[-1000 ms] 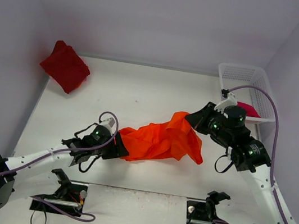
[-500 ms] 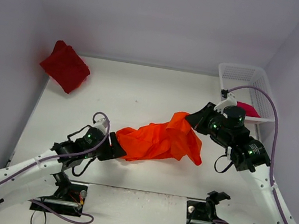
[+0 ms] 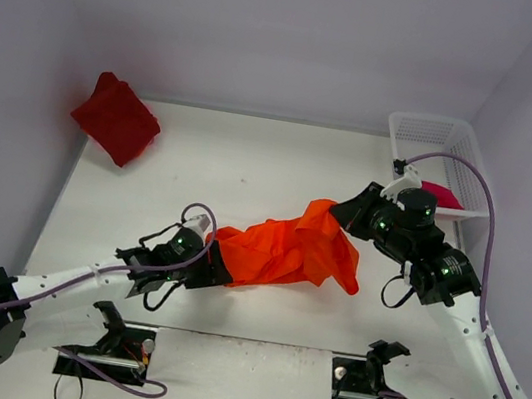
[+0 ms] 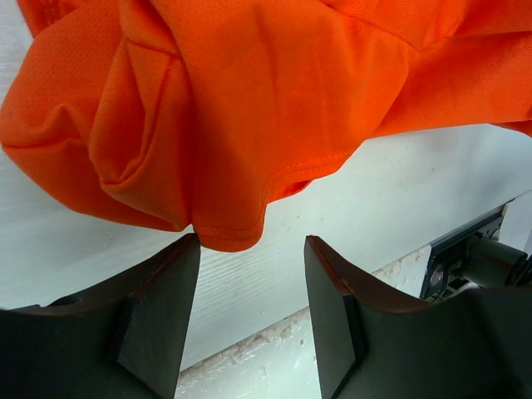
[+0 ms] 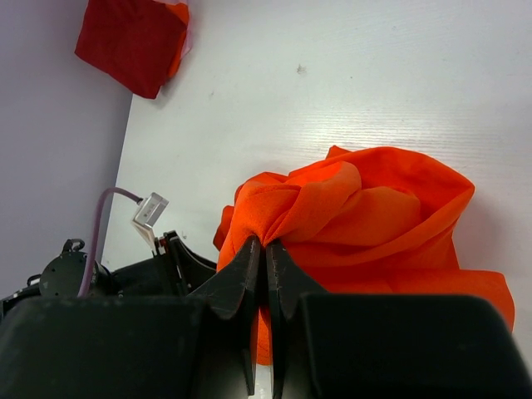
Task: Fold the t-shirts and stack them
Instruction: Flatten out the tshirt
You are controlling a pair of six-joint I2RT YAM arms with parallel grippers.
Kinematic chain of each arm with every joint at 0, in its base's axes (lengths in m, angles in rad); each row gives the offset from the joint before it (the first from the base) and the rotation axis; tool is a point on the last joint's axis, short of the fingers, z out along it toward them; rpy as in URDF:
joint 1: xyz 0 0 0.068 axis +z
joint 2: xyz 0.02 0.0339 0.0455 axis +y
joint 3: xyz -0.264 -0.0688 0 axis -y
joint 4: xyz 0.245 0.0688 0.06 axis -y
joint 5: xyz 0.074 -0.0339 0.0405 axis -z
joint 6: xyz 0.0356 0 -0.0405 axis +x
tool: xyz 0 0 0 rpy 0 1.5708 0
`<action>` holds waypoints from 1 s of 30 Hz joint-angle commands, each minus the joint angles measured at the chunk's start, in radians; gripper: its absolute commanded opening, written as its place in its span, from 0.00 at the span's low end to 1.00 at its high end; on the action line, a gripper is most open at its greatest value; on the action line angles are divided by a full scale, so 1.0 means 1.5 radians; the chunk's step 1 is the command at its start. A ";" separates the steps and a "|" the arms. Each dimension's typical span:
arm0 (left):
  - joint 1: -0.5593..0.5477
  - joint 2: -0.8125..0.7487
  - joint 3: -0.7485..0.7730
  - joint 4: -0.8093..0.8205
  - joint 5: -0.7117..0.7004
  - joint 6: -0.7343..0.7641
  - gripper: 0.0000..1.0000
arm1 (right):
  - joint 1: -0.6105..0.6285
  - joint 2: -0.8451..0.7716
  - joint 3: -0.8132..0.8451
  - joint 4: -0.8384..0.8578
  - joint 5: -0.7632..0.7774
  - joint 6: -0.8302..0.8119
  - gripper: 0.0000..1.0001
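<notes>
Hem of orange t-shirt [image 4: 249, 108] dips between the tips of left gripper [image 4: 249, 249], jaws spread apart, nothing clamped; hem edge right at one tip, contact unclear. Left gripper sits low over table [image 3: 262, 159], near left, at the shirt's left end. Orange t-shirt is bunched up and stretched across mid-table between both arms. Right gripper [image 5: 266, 248] at the shirt's right end, jaws pressed together, pinching a gathered fold of orange cloth, that end raised. Farther back right, white mesh basket [image 3: 428, 134] at table corner, crimson-pink t-shirt [image 3: 441, 195] inside it. Far left corner: dark red t-shirt [image 3: 115, 118], folded, against the wall.
</notes>
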 commanded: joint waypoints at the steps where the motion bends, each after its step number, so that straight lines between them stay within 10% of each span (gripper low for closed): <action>1: -0.011 0.010 0.041 0.055 -0.006 0.003 0.48 | 0.001 0.008 0.005 0.045 0.010 -0.007 0.00; 30: -0.017 0.022 0.046 0.007 -0.071 0.031 0.47 | 0.000 -0.005 -0.008 0.045 0.005 0.004 0.00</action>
